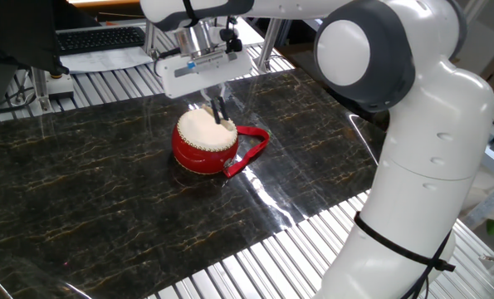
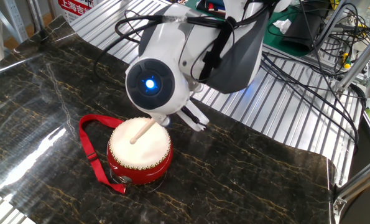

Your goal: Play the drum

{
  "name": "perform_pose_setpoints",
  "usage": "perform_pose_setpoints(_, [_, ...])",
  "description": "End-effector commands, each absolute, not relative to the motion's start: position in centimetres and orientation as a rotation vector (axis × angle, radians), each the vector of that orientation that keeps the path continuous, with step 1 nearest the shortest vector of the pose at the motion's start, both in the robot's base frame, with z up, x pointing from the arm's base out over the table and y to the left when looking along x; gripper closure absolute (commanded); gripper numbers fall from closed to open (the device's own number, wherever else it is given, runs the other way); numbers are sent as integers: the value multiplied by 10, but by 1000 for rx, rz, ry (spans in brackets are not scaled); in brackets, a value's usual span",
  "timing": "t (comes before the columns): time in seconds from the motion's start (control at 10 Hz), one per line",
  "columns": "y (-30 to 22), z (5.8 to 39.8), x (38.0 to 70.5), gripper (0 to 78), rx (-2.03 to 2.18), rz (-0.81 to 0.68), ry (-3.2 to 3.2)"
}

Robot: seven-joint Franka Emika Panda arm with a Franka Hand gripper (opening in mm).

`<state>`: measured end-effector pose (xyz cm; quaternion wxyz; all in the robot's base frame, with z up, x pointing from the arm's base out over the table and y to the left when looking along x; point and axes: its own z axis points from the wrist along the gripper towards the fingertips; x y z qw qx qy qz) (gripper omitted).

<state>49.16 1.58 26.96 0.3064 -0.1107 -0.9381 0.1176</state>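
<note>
Arm: white Franka arm (image 1: 413,133) reaching over the dark marbled counter (image 1: 80,191), wrist bent down above the drum.
Counter: black stone-patterned slab lying on ribbed metal decking; drum sits near its middle.
Drum: red-bodied drum (image 1: 205,143) with cream skin and studded rim, upright on the counter, strap loop (image 2: 90,146) trailing to one side.
End effector: end effector (image 1: 218,110) clenched on the stick, fingers pointing down just above the skin's far edge.
Stick: thin pale stick (image 2: 141,130) slanting from the fingers, its free tip over the skin; whether the tip touches cannot be told.
Risk, slip: the narrow stick could likely pivot or slide in the fingers on a hard strike.
Risk, drum: an off-centre blow near the rim might tip or push the light, unfixed drum.
Risk, contact: descending too far could press the fingers into the skin.
</note>
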Motion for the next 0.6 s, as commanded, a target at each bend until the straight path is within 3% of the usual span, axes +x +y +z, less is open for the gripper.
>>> perform_pose_setpoints(0.1, [8,256,483,764,-305,335,-2466])
perform_pose_setpoints(0.4, [18,216,476,764,-315,336,-2492])
perform_pose_setpoints(0.6, [19,209,477,764,-299,311,-2501])
